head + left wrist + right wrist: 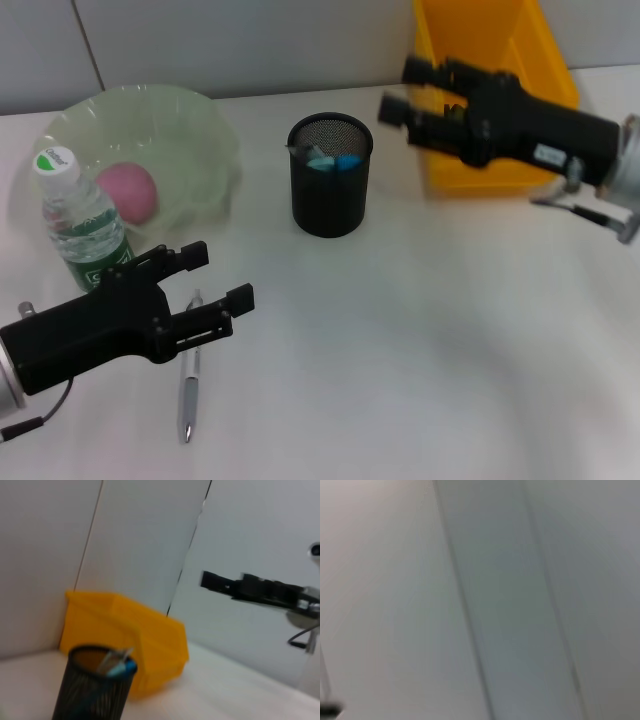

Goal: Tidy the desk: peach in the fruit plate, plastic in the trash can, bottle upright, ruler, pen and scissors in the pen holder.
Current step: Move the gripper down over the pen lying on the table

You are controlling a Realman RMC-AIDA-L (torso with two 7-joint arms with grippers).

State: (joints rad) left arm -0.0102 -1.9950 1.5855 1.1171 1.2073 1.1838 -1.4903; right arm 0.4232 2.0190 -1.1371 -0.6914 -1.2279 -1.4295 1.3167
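Note:
A pink peach [128, 191] lies in the pale green fruit plate [205, 125]. The bottle [80, 222] stands upright in front of the plate. The pen [188, 385] lies on the table, partly under my left gripper [217, 277], which hovers open with nothing between its fingers. The black mesh pen holder [330, 188] [93, 690] contains blue and grey items; I cannot tell whether they are the scissors or the ruler. The yellow trash can [480, 60] [125, 627] stands at the back right. My right gripper [405, 88] [210, 580] is open in the air at its near left corner. The plastic is in the trash can, partly hidden behind my right gripper.
A grey wall with panel seams [470, 605] runs behind the table. White tabletop [420, 340] stretches in front of the pen holder and to the right of the pen.

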